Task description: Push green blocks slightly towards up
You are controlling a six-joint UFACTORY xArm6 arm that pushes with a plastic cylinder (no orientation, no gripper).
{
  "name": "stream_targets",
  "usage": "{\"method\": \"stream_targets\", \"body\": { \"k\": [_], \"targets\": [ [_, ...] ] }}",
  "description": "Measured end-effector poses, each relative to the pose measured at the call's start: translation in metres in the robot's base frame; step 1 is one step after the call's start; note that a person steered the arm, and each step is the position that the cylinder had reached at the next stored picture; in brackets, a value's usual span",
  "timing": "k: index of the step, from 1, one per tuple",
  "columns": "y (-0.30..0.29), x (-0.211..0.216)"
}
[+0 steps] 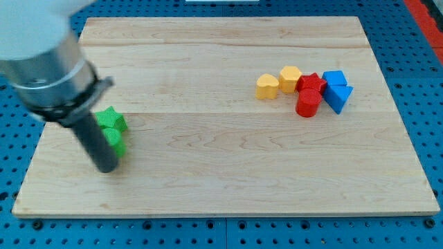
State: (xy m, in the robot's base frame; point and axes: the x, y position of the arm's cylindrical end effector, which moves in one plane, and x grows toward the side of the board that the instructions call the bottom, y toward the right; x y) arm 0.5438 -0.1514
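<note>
The two green blocks sit at the frame's left middle: a green star block [111,120] with a second green block [116,142], shape unclear, touching just below it. My tip [107,167] rests at the lower block's bottom-left edge, placed beneath the pair so a shove would carry them toward the frame's top. My tool is a bare rod with nothing to spread or pinch. At upper right of the bench [221,173], yellow, red and blue blocks cluster well apart.

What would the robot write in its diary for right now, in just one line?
my tip: view's bottom-left, just below green blocks | green star above second green block, touching | yellow, red, blue blocks: clustered upper right, untouched
</note>
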Motion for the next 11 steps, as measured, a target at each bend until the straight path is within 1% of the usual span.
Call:
{"method": "stream_targets", "body": {
  "k": [1,2,3,4,5,6,7,8,9,10,11],
  "targets": [
    [0.010,-0.011],
    [-0.070,0.006],
    [-0.126,-0.005],
    [-0.124,0.014],
    [-0.059,0.006],
    [-0.004,-0.025],
    [0.014,-0.047],
    [-0.018,-0.037],
    [-0.071,-0.075],
    [-0.085,-0.097],
    [-0.027,-0.120]
  ]
}}
